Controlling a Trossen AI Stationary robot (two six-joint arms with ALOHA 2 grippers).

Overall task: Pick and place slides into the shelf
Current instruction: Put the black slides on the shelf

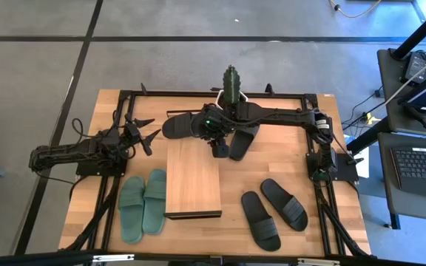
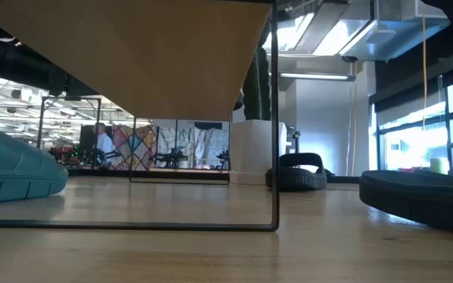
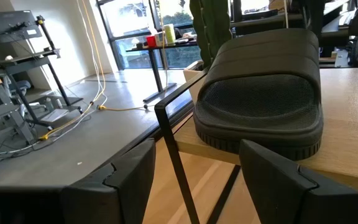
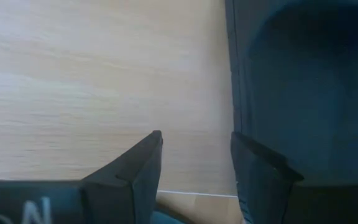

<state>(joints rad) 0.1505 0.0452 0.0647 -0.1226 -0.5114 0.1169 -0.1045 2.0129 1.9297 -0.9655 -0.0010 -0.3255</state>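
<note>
Black slides [image 1: 231, 144] lie near the far end of the shelf [image 1: 193, 177], 2 more black and 2 green beside it. Right gripper [image 1: 219, 150] hovers there, jaws apart, holding nothing. Left gripper [image 1: 145, 133] waits wide. Slides look light and bendy; grab the strap

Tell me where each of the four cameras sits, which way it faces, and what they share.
High view: overhead, straight down on the light wooden plank shelf, muted green slide pair, both dark arms, left gripper and right gripper.
Low view: tabletop height, level under the shelf into the room; the left arm shows.
Left wrist view: past open fingers at a black slide.
Right wrist view: down past fingers at wood and a black slide.
Shared: cactus in high, low, left wrist.
</note>
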